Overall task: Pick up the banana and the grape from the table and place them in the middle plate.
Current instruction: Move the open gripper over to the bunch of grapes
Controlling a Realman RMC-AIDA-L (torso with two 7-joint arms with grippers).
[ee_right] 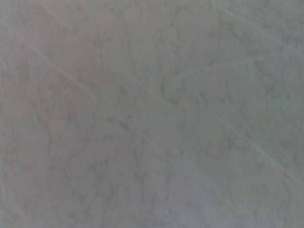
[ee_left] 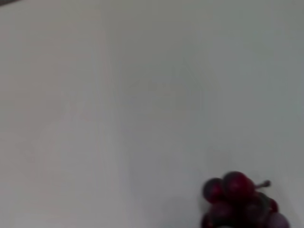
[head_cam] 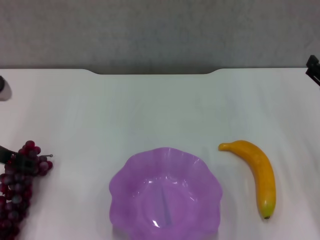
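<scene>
Head view: plate (head_cam: 166, 192) at near middle of table (head_cam: 150, 110), nothing in it. Grape (head_cam: 19, 185) at my left edge, banana (head_cam: 256, 175) to right of plate, apart from it. Left wrist view: grape (ee_left: 240, 202) on table. My grippers: left open, right cannot tell jaw state.

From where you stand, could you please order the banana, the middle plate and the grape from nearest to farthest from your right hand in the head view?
My right hand shows at the far right edge of the table.
1. banana, on the right side.
2. middle plate, centre front.
3. grape, at the far left.
</scene>
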